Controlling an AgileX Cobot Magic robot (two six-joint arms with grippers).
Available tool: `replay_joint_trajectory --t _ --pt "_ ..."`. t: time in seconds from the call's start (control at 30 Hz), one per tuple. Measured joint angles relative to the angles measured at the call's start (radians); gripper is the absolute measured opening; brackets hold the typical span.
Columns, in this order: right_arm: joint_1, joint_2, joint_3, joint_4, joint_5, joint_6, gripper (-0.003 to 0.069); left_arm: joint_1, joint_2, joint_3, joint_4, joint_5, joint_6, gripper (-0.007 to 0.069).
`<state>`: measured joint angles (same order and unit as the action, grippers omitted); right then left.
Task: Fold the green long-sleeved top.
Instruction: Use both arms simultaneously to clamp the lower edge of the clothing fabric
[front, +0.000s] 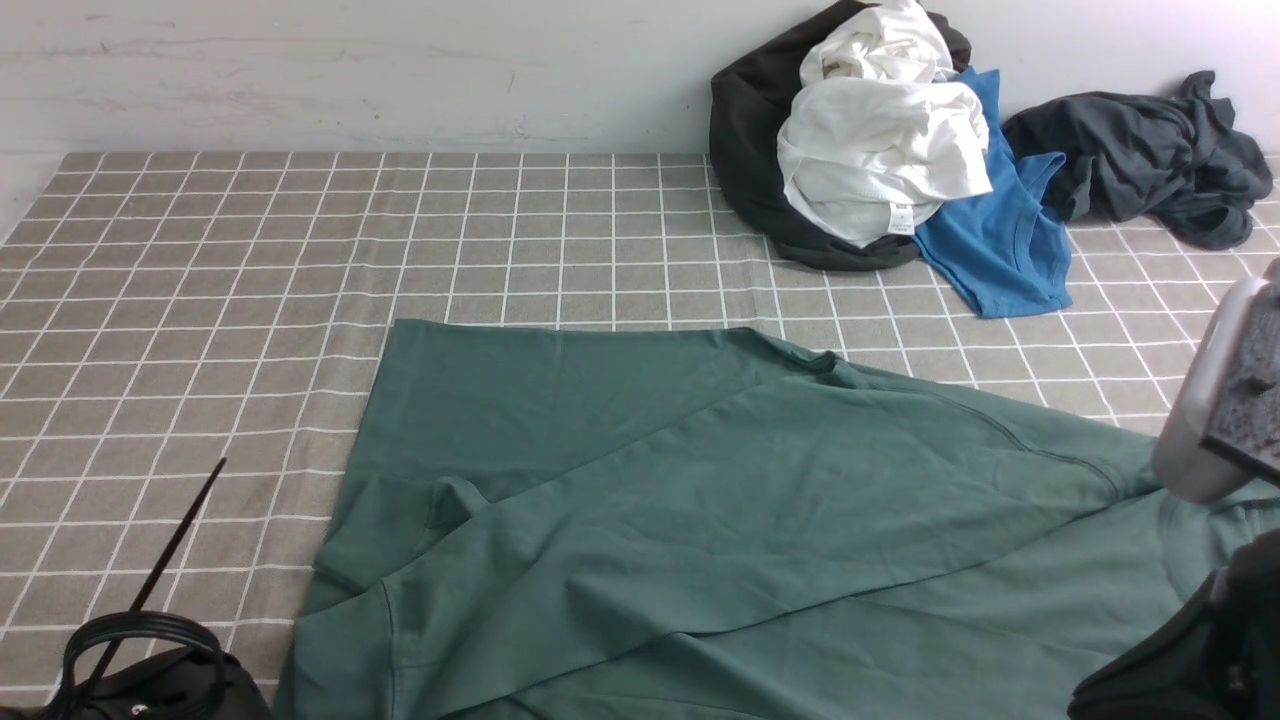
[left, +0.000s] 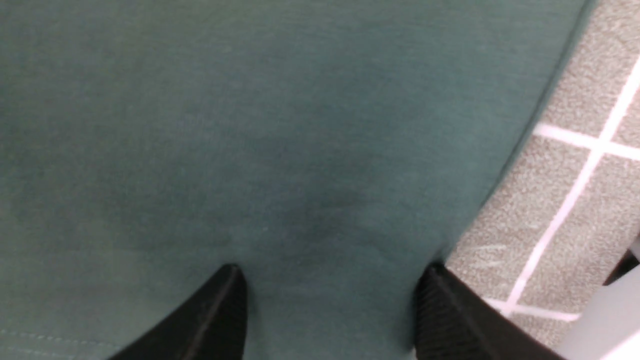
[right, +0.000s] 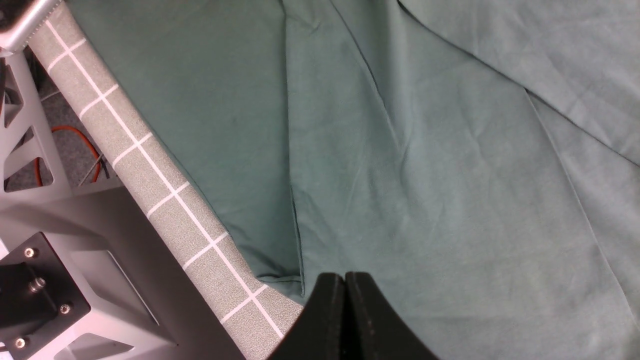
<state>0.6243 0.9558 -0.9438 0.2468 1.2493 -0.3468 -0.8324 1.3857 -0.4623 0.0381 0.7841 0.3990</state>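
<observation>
The green long-sleeved top (front: 720, 520) lies spread across the near half of the checked tablecloth (front: 300, 250), with one layer folded diagonally over the body. In the left wrist view my left gripper (left: 332, 280) hangs open close over the top (left: 250, 150), near its edge. Its two black fingertips (left: 227, 295) stand wide apart with only flat cloth showing between them. My right gripper (right: 345, 279) is shut with nothing in it. It hovers over the top (right: 450, 190) by a hemmed edge near the table's front edge. The neck, tag and logo are hidden.
A pile of black (front: 745, 150), white (front: 880, 130) and blue (front: 1000, 230) clothes lies at the back right, with a dark grey garment (front: 1140, 150) beside it. A thin black rod (front: 180, 540) rises from the left arm. The grey robot frame (right: 60, 280) sits below the table's front edge.
</observation>
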Motion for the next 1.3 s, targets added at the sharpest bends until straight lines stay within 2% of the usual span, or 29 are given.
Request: replay_joint_trajectory --t 0.13,0.2,0.4,0.47,0.57,0.67,0.8,0.83,0.87,0.97,1.03,1.07,1.17,1.3 --pt "0.0 0.0 0.0 -0.001 0.0 0.0 -0.0015 -0.001 0.0 0.0 0.034 0.0 -0.096 0.0394" --pt "0.0 0.0 0.0 -0.001 0.0 0.0 -0.0015 -0.001 0.0 -0.001 0.049 -0.002 -0.142 0.0346" --pt "0.0 0.0 0.0 -0.001 0.0 -0.001 -0.0015 -0.001 0.0 -0.001 0.075 -0.022 -0.2 0.0086" --pt "0.0 0.0 0.0 -0.001 0.0 -0.007 -0.0015 -0.001 0.0 -0.009 0.077 -0.012 -0.206 0.0021" --pt "0.0 0.0 0.0 -0.001 0.001 -0.019 -0.0015 -0.001 0.0 -0.031 0.077 0.031 -0.216 0.0002" --pt "0.0 0.0 0.0 -0.001 0.001 -0.083 -0.0013 -0.001 -0.002 -0.077 0.081 0.117 -0.224 0.0002" --pt "0.0 0.0 0.025 -0.002 0.0 -0.184 0.0022 -0.001 -0.014 -0.094 0.085 0.15 -0.224 0.0002" --pt "0.0 0.0 0.053 -0.002 -0.001 -0.22 0.0055 -0.001 -0.016 -0.095 0.085 0.151 -0.224 0.0002" --pt "0.0 0.0 0.058 -0.003 -0.001 -0.22 0.0055 -0.001 -0.016 -0.095 0.085 0.151 -0.224 0.0002" --pt "0.0 0.0 0.182 -0.025 -0.024 -0.289 0.0184 -0.001 -0.018 -0.095 0.085 0.152 -0.224 0.0002" --pt "0.0 0.0 0.284 -0.068 -0.109 -0.327 0.0302 -0.001 -0.018 -0.095 0.085 0.152 -0.224 0.0002" --pt "0.0 0.0 0.284 -0.068 -0.118 -0.33 0.0311 -0.001 -0.018 -0.095 0.085 0.152 -0.224 0.0002" --pt "0.0 0.0 0.43 -0.184 -0.287 -0.349 0.0444 -0.001 -0.018 -0.095 0.085 0.152 -0.224 0.0002" --pt "0.0 0.001 0.55 -0.3 -0.42 -0.332 0.0501 -0.001 -0.018 -0.095 0.085 0.152 -0.224 0.0002"
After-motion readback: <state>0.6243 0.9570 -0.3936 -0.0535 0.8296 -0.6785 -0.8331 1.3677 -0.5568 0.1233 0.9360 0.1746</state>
